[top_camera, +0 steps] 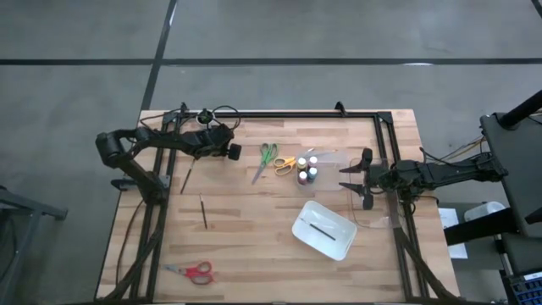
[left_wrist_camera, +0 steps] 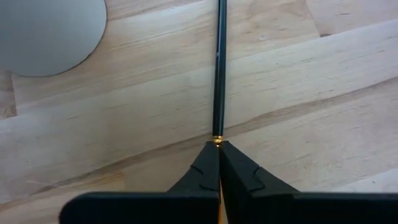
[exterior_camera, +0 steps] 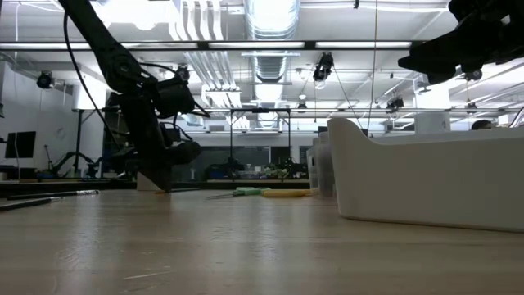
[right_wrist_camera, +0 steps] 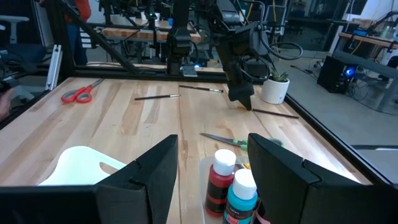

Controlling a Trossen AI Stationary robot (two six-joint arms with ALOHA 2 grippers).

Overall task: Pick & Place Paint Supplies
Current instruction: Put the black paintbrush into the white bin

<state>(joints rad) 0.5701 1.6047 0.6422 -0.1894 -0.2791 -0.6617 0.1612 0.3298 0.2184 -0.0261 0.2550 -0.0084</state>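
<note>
The jaws of the left gripper (left_wrist_camera: 219,163) are pressed together on the end of a thin dark paintbrush (left_wrist_camera: 219,68), which lies flat on the wooden desk (left_wrist_camera: 298,93) and runs straight away from the fingertips; a small gold band shows just where the brush meets them. Near the brush's far end sits a white round cup (left_wrist_camera: 46,31), apart from it. In the high view this gripper (top_camera: 193,163) is at the desk's left rear, with a second brush (top_camera: 203,211) lying loose nearer the front and red-handled scissors (top_camera: 194,270) at the front left corner. The right gripper (top_camera: 356,179) hovers at the right side with its jaws apart, holding nothing. Just beside it stand the paint bottles (top_camera: 307,169), red (right_wrist_camera: 220,177) and teal (right_wrist_camera: 242,193) ones closest, with green-handled scissors (top_camera: 266,158) and yellow-handled scissors (top_camera: 286,163) beyond. A white rectangular tray (top_camera: 323,229) with one brush inside lies in front of the bottles.
</note>
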